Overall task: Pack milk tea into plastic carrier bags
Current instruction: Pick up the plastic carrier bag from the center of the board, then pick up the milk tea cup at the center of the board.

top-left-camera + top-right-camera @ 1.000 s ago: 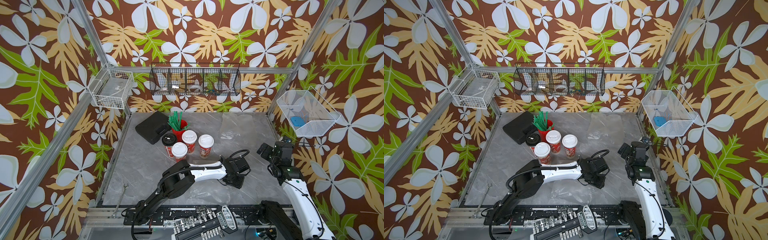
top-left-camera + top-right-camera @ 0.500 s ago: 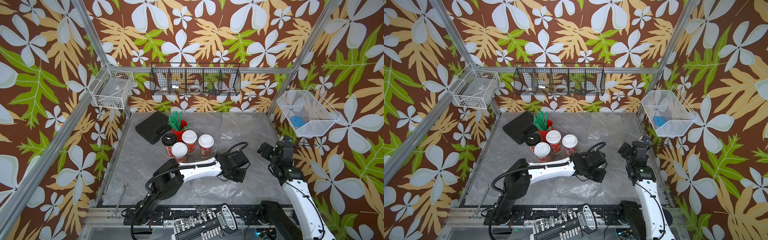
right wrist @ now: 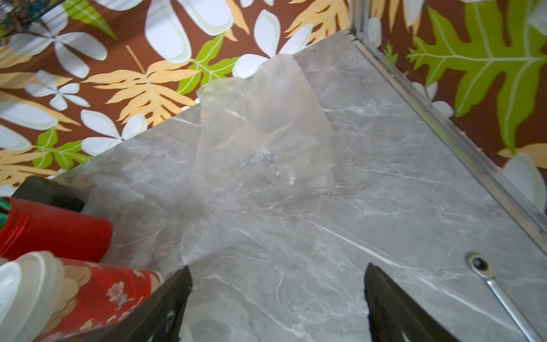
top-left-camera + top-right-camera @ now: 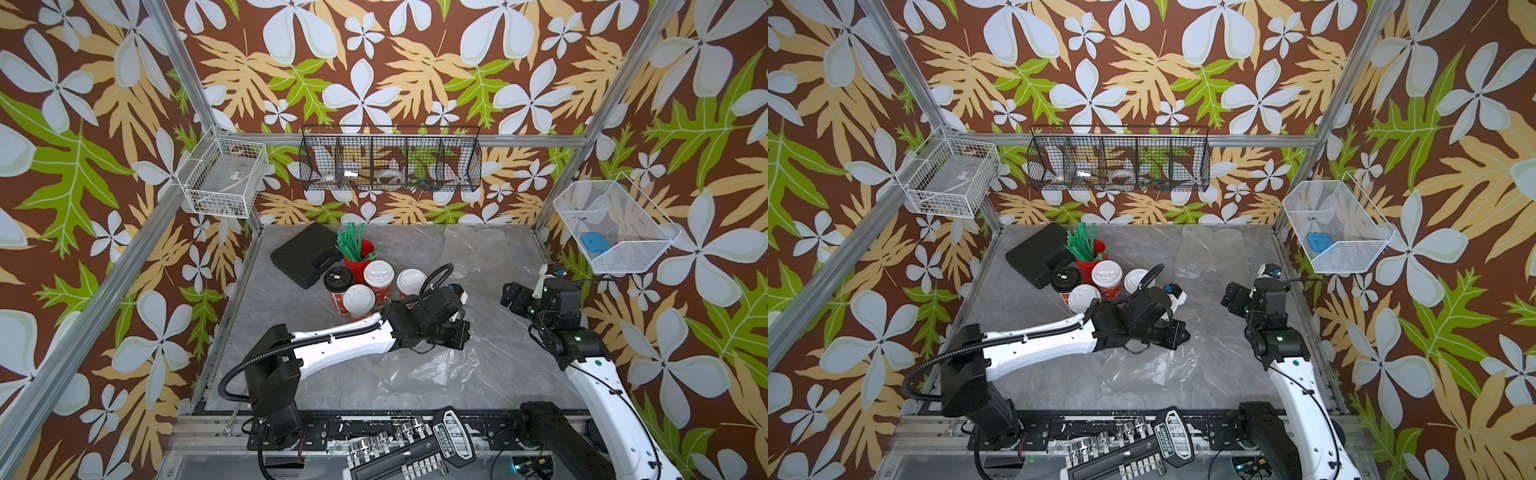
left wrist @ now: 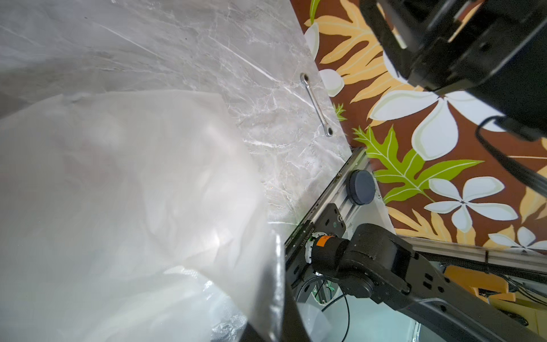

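- The left gripper (image 4: 1179,335): closed, pinching the top edge of the crumpled carrier bag (image 4: 1165,368), which lies toward the front of the marble table (image 4: 1059,374).
- The right gripper (image 4: 1228,296): raised over bare table, well apart from that bag.
- The flat carrier bag (image 4: 1210,249): at the table's back edge.
- The milk tea cups (image 4: 1107,274): four, upright, clustered; one black-lidded.
- The red straw cup (image 4: 1087,266) and the black case (image 4: 1036,254): just behind them.
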Robot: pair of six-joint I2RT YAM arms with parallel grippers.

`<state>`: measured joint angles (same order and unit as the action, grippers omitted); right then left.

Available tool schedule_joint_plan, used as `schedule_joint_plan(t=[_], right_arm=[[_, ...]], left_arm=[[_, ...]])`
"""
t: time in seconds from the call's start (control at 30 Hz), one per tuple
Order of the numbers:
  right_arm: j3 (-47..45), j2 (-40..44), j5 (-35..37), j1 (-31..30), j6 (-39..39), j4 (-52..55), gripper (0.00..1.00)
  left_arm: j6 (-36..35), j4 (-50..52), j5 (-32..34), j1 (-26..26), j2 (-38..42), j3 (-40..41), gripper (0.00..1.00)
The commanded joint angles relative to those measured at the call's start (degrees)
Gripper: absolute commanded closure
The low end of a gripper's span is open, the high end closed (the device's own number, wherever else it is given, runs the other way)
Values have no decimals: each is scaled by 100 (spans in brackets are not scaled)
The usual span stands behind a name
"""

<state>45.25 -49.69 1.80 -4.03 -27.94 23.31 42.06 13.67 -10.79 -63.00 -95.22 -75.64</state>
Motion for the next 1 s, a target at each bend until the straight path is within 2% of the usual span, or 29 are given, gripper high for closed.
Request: schedule_joint_plan(t=[0.0, 0.4, 0.43, 0.47, 0.7, 0.97], right_arm=[[258, -204, 224, -449, 153, 192, 10], [1903, -1868, 561, -2663, 777, 1034, 9], [2030, -2001, 522, -2775, 819, 1128, 2], [2132, -2106, 485, -2852, 847, 1189, 0], [2830, -2700, 390, -3287, 955, 1398, 0], [3793, -3748, 411, -3777, 1166, 1820, 0]], left_arm=[[134, -584, -13, 64, 284, 297, 100], [346, -1099, 375, 177, 1368, 1570, 100], [391, -1172, 404, 194, 1481, 1714, 100], [428, -1219, 455, 209, 1588, 1842, 100], [657, -1513, 784, 315, 2431, 2765, 100], [880, -1613, 1130, 398, 3251, 3489, 100]])
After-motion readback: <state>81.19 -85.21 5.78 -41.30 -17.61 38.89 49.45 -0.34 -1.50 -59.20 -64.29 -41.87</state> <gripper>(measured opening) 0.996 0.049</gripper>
